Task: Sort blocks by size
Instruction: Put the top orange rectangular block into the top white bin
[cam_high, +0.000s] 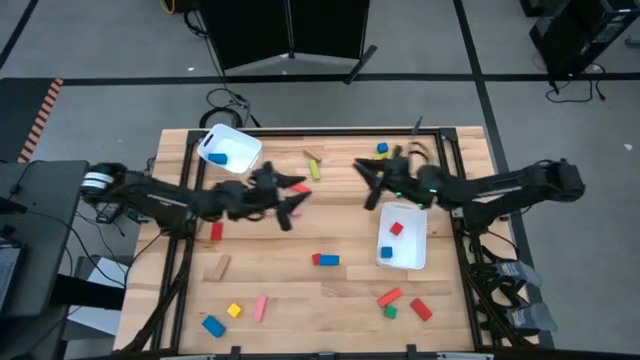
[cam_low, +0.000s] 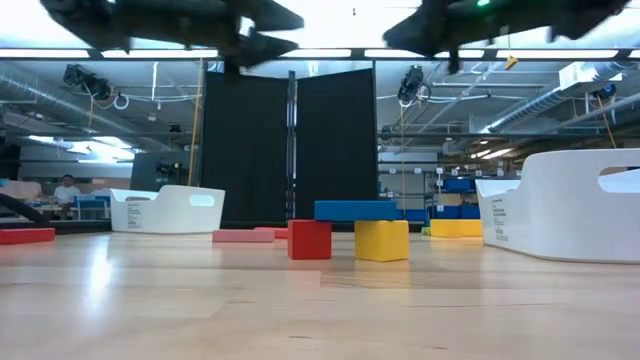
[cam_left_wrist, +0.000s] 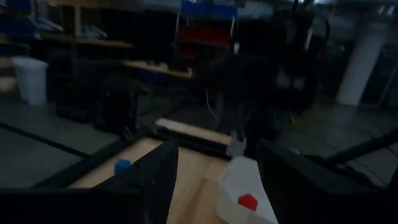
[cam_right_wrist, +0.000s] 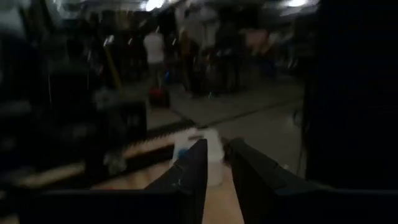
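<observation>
Wooden blocks lie scattered on the table: a red and blue pair (cam_high: 325, 260) in the middle, a red block (cam_high: 216, 231) at the left, and yellow (cam_high: 234, 311), pink (cam_high: 261, 308), blue (cam_high: 212, 325), red (cam_high: 389, 297) and green (cam_high: 390, 312) blocks near the front. My left gripper (cam_high: 290, 197) is open and empty, raised above the table's middle. My right gripper (cam_high: 366, 183) is also raised, right of it, with a narrow gap between its fingers (cam_right_wrist: 214, 163) and nothing in it. In the low view a blue bar (cam_low: 357, 211) shows above a red cube (cam_low: 309, 240) and a yellow cube (cam_low: 381, 241).
A white bin (cam_high: 245, 147) at the far left holds a blue block (cam_high: 218, 157). A second white bin (cam_high: 410, 258) at the right holds a red block (cam_high: 396, 229) and a blue one (cam_high: 386, 251). More blocks (cam_high: 316, 168) lie near the far edge.
</observation>
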